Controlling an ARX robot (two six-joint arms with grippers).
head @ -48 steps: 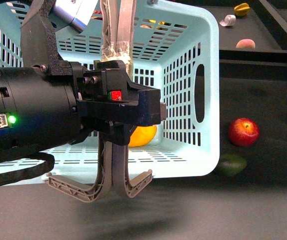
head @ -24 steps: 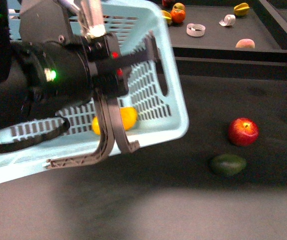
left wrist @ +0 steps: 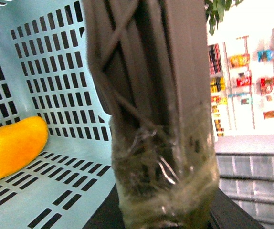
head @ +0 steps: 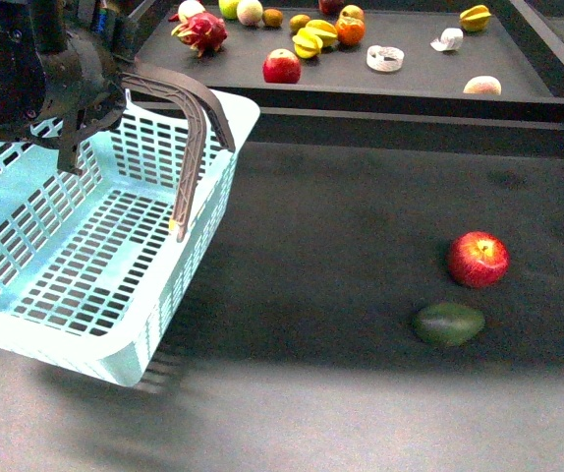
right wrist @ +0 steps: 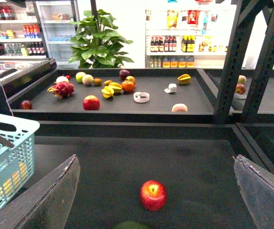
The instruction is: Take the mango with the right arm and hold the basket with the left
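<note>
The light turquoise basket (head: 85, 275) hangs tilted at the left of the front view. My left gripper (head: 90, 69) is shut on its grey-brown taped handles (head: 196, 128). In the left wrist view the taped handles (left wrist: 161, 143) fill the middle, clamped in my left gripper (left wrist: 165, 212). The yellow-orange mango (left wrist: 13, 148) lies inside the basket (left wrist: 56, 71) against its slotted wall. In the front view only a yellow sliver of the mango (head: 173, 225) shows behind a handle. My right gripper (right wrist: 156, 160) is open back from the dark table, with the red apple (right wrist: 152, 194) ahead of it, with nothing between its fingers.
A red apple (head: 478, 259) and a dark green avocado (head: 448, 324) lie on the dark table at the right. A raised shelf (head: 410, 84) at the back carries several fruits and a tape roll (head: 384, 58). The basket's corner (right wrist: 8, 157) shows beside the right gripper.
My left arm has swung up and to the left, carrying the basket by its handles. The basket moved left and tilted, so the mango is now almost hidden in the front view.
</note>
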